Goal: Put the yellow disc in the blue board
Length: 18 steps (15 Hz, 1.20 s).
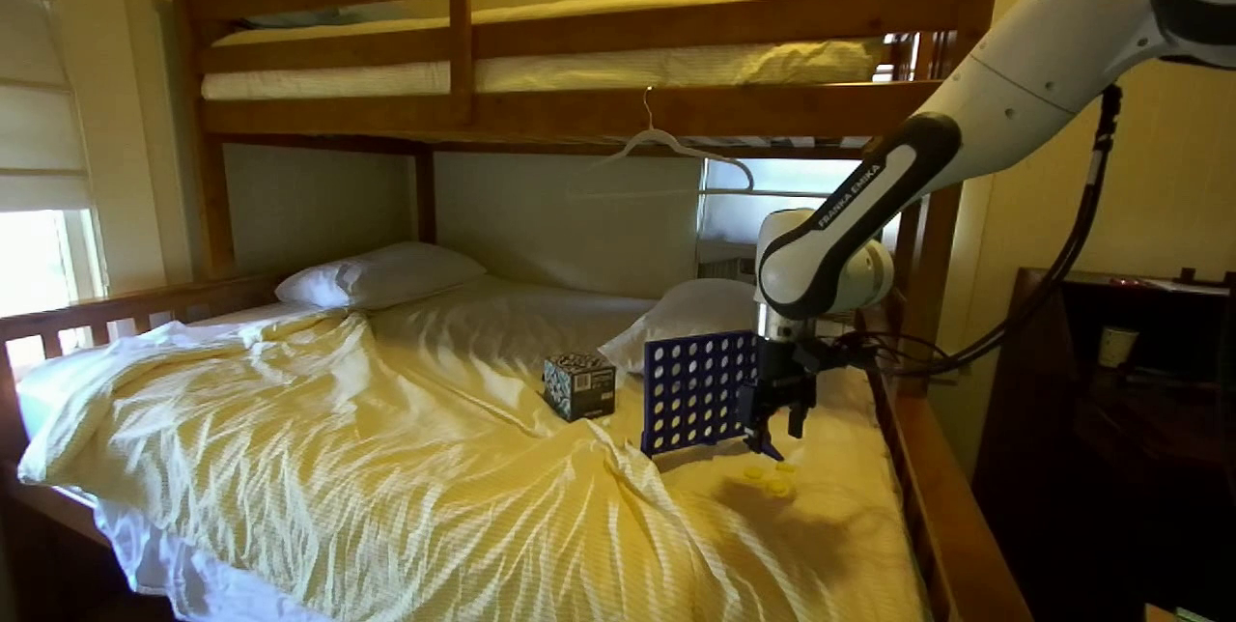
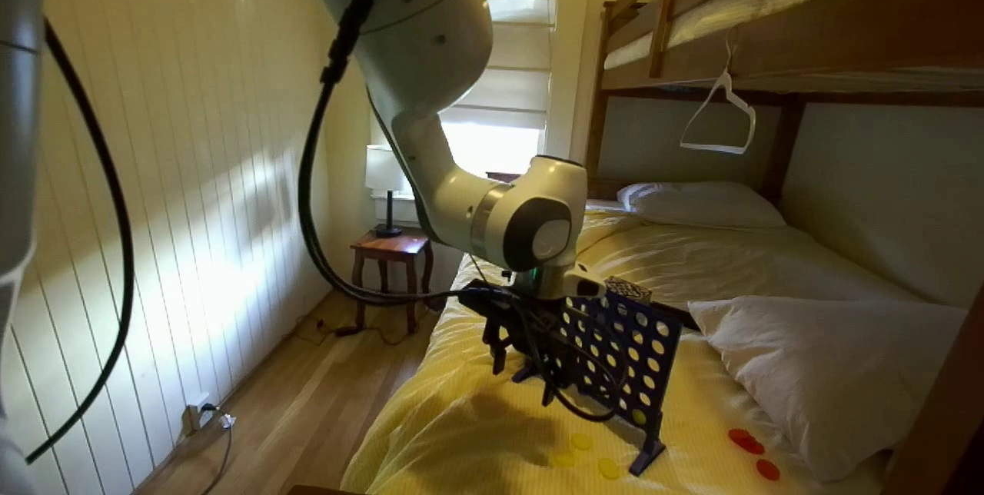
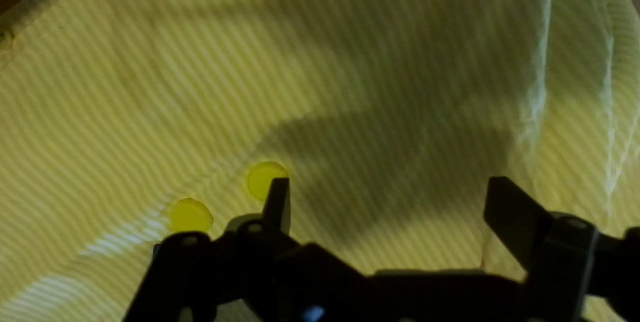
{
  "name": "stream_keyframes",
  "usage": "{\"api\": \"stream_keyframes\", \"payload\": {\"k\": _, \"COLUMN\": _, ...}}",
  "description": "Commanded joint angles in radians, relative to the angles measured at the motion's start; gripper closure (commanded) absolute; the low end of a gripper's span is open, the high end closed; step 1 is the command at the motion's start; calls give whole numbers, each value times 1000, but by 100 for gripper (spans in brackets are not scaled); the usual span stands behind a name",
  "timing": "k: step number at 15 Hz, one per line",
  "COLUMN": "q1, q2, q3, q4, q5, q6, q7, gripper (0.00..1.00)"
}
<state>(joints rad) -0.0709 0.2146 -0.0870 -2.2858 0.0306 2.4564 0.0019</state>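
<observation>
Lowered here, my wide, empty pincer [image 3: 387,189] could miss this yellow disc [image 3: 262,181], because it lies left of the gap in the wrist view.

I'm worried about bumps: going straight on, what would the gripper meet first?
Probably the yellow striped fabric bedcover, though the open jaws might clip a nearby round yellow disc; depth is unclear.

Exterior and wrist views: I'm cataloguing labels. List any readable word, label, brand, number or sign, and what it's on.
"FRANKA EMIKA": on the Panda arm, in an exterior view.
Small patterned box: pale printing on its dark side, too small and blurred to read.
Wrist view: no text visible.
</observation>
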Motion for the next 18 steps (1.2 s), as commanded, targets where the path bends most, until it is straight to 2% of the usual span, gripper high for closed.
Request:
{"api": "stream_keyframes", "payload": {"k": 1, "q1": -6, "q2": 86, "q3": -15, "q4": 65, "q5": -66, "q6": -6, "q7": -10, "gripper": 0}}
{"api": "stream_keyframes", "payload": {"k": 4, "q1": -1, "q2": 142, "q3": -35, "q4": 93, "q5": -113, "q6": 10, "q7": 20, "gripper": 0}}
{"api": "stream_keyframes", "payload": {"k": 18, "q1": -56, "q2": 297, "q3": -21, "q4": 157, "q5": -74, "q6": 158, "q7": -51, "gripper": 0}}
